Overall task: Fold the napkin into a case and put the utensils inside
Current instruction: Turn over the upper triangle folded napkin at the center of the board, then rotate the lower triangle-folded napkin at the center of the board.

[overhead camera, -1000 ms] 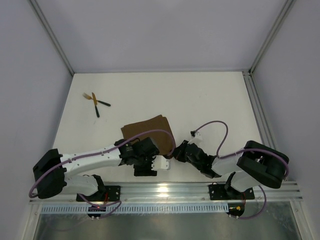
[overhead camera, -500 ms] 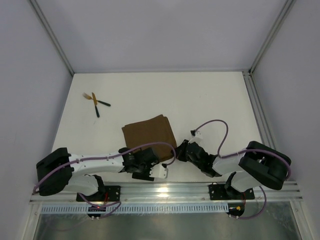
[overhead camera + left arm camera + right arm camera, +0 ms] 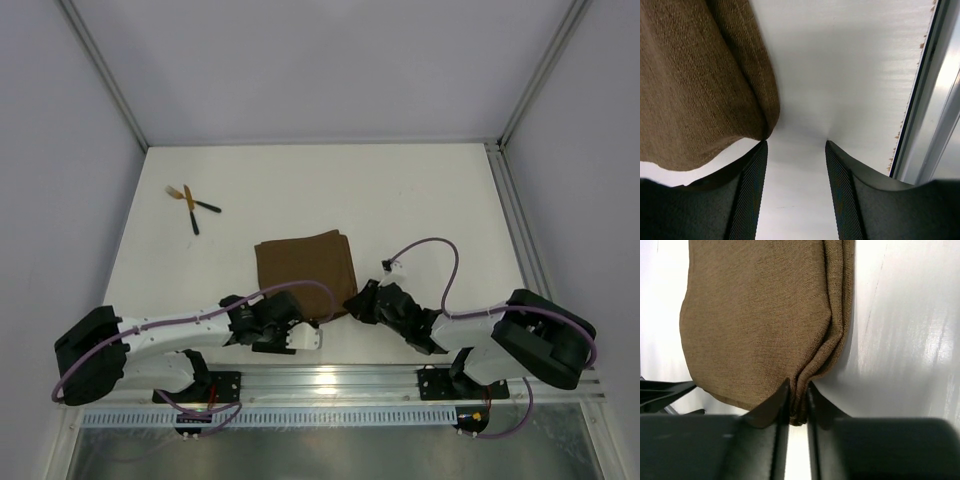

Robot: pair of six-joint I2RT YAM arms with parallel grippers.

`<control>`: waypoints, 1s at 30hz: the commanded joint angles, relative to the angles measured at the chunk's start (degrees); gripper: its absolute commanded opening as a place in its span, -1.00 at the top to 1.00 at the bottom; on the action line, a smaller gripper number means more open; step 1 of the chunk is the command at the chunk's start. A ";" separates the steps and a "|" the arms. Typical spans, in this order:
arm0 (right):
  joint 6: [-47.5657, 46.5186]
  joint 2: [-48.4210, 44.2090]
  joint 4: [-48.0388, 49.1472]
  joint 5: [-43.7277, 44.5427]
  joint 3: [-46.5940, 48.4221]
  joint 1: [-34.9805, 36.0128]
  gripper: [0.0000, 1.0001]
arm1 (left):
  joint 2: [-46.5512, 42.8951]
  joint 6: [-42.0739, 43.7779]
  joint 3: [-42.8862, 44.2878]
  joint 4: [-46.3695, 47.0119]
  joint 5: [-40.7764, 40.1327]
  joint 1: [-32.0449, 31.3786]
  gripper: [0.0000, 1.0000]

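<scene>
The brown napkin (image 3: 305,270) lies folded and flat mid-table. My right gripper (image 3: 352,304) is shut on its near right corner; in the right wrist view the layered cloth edge (image 3: 805,370) is pinched between the fingers of the right gripper (image 3: 799,390). My left gripper (image 3: 316,336) is open and empty, low over the table just near of the napkin's front edge. In the left wrist view the napkin (image 3: 700,80) hangs beside the left fingertip of the left gripper (image 3: 796,142), with bare table between the jaws. The two utensils (image 3: 191,206) lie crossed at far left.
A metal rail (image 3: 340,380) runs along the table's near edge, and shows in the left wrist view (image 3: 940,100) at the right. Frame posts and white walls bound the table on three sides.
The left gripper has come down and a little to the left, and its jaws have closed a little. The napkin has shifted right and lies flatter. The right gripper keeps its hold.
</scene>
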 commanded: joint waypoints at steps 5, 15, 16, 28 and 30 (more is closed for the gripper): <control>-4.30 -5.39 -9.40 -1.28 0.98 -0.56 0.04 | -2.92 0.69 0.47 -3.46 -0.21 0.73 -0.13; -24.23 -26.06 -24.65 -8.94 8.69 -15.28 -0.37 | -9.76 -2.64 5.20 -11.90 6.92 1.00 -0.24; -26.69 -23.01 -24.55 -13.46 10.45 -17.68 -0.37 | -10.47 -3.70 6.87 -11.90 6.22 1.43 -0.26; -50.53 23.93 -47.04 -36.18 57.03 -26.93 -0.24 | 0.85 -12.32 9.96 2.86 -8.11 5.39 -0.55; -52.28 29.74 -48.71 -35.03 62.40 -27.02 -0.24 | 2.17 -11.88 9.61 5.22 -8.73 5.39 -0.52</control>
